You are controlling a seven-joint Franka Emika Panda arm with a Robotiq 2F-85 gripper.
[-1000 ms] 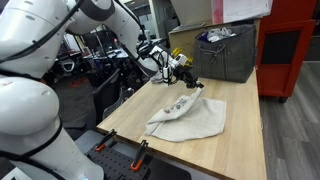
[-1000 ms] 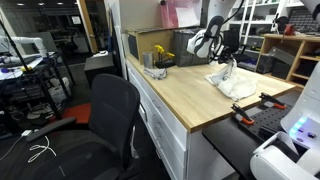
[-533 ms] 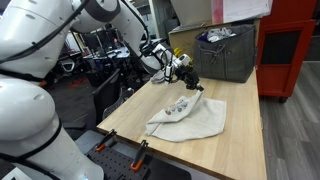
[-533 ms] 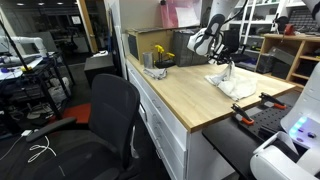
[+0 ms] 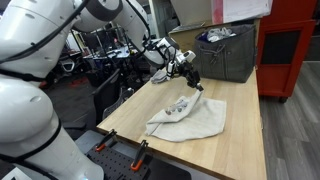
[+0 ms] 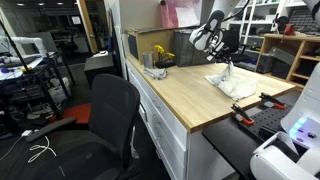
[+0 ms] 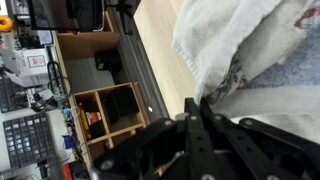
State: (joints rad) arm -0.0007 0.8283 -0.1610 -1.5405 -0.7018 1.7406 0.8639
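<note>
A white cloth (image 5: 190, 118) with a dark print lies crumpled on the light wooden table (image 5: 245, 140). One corner of it is pulled up into a peak. My gripper (image 5: 197, 86) is shut on that raised corner, well above the table. In an exterior view the cloth (image 6: 233, 84) rises to the gripper (image 6: 228, 64) near the table's far end. In the wrist view the black fingers (image 7: 192, 108) meet at the cloth's edge (image 7: 245, 45), and the fabric fills the upper right.
A grey fabric bin (image 5: 228, 52) stands at the back of the table, close behind the gripper. Yellow flowers in a small holder (image 6: 158, 55) sit near a table corner. An office chair (image 6: 110, 110) stands beside the table. Wooden shelves (image 7: 110, 110) lie beyond the table edge.
The arm's wrist has risen and tilted a little above the cloth. The gripper stays shut on the raised corner, almost in the same place.
</note>
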